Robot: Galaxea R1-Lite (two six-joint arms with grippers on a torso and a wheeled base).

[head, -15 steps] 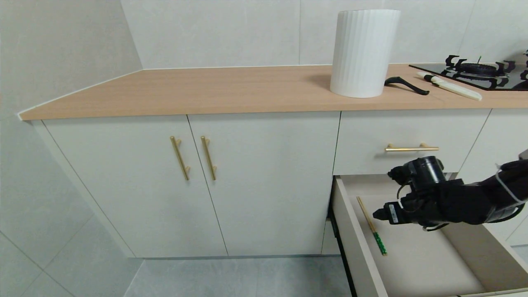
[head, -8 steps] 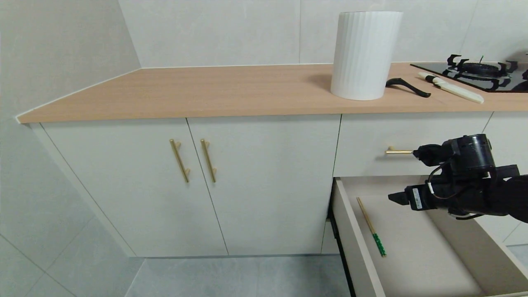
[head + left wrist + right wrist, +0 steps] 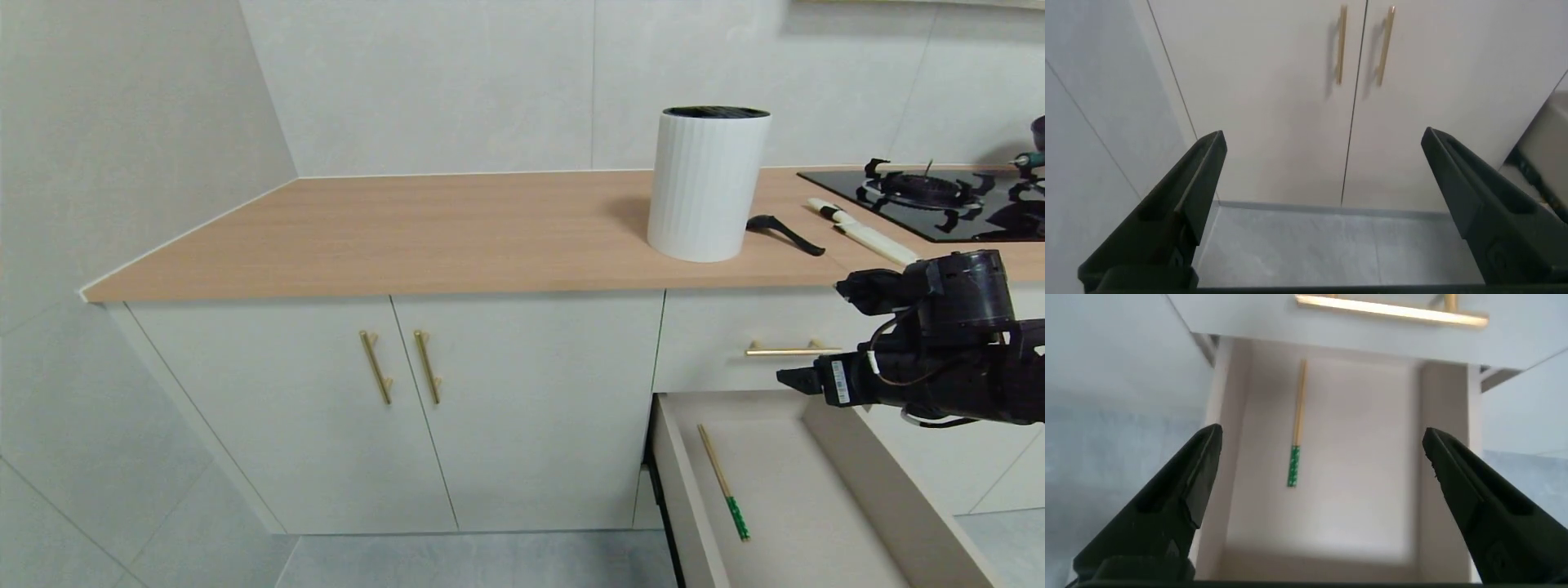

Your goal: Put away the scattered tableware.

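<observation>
A bamboo chopstick [image 3: 722,482] with a green end lies alone in the open lower drawer [image 3: 676,457], near its left wall. My right gripper [image 3: 816,335] hangs open and empty above the drawer, level with the upper drawer's gold handle [image 3: 790,350]. Its wrist view looks down on the chopstick [image 3: 1297,425], with the right gripper [image 3: 1319,498] spread wide around it and well above it. On the wooden countertop [image 3: 408,237] lie a black utensil [image 3: 784,232] and a white knife [image 3: 862,232]. My left gripper [image 3: 1323,204] is open, low in front of the cabinet doors.
A tall white ribbed container [image 3: 705,184] stands on the counter left of the utensils. A black gas hob [image 3: 939,200] sits at the far right. Two cabinet doors with gold handles [image 3: 400,377] are shut. The open drawer juts out over the grey floor.
My right gripper has risen out of the drawer to the height of the upper handle. The head camera has risen. The chopstick has stayed where it lay.
</observation>
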